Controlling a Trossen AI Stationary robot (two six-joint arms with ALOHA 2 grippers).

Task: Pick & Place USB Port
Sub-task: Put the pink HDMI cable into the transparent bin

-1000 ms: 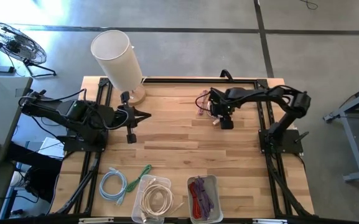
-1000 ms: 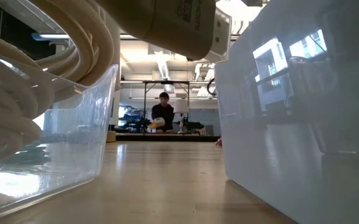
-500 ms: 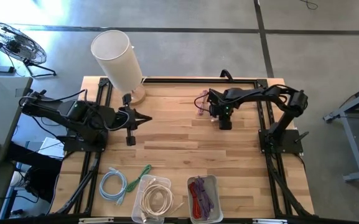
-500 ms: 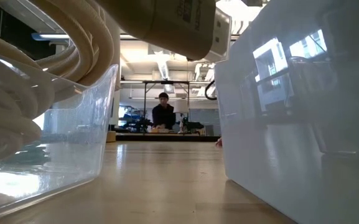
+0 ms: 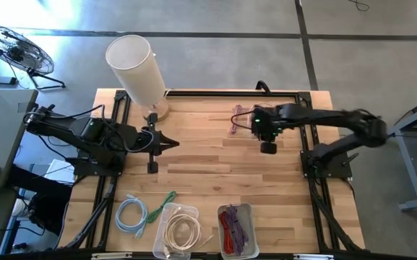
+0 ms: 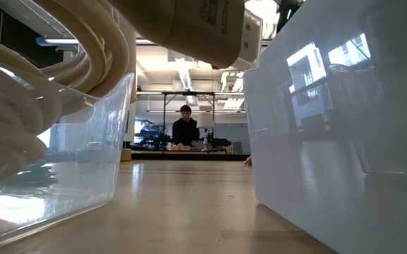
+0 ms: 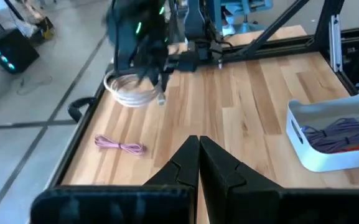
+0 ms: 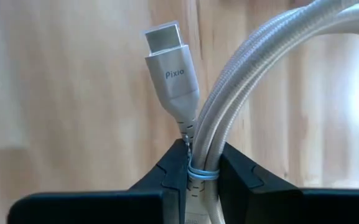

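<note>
- The white cable point(image 8: 229, 87), a coiled bundle with a grey plug marked "Pixio", is pinched between the fingers point(image 8: 167, 177) of the right gripper point(image 8: 195, 168) at its tied neck.
- In the left wrist view the same coil point(image 7: 132, 90) hangs under the right arm, lifted above the wood.
- From above, the right gripper point(image 5: 268, 144) sits over the far right part of the table point(image 5: 194, 166).
- A small pink cable point(image 5: 235, 121) lies on the table just beside that gripper.
- The left gripper point(image 7: 198, 155) is closed and empty, over the left middle of the table.
- Along the near edge lie a pale blue cable point(image 5: 131, 214), a clear bin of white cables point(image 5: 179, 231) and a white bin of purple and red cables point(image 5: 235, 230).
- A person point(image 6: 184, 130) shows in the room beyond.
</note>
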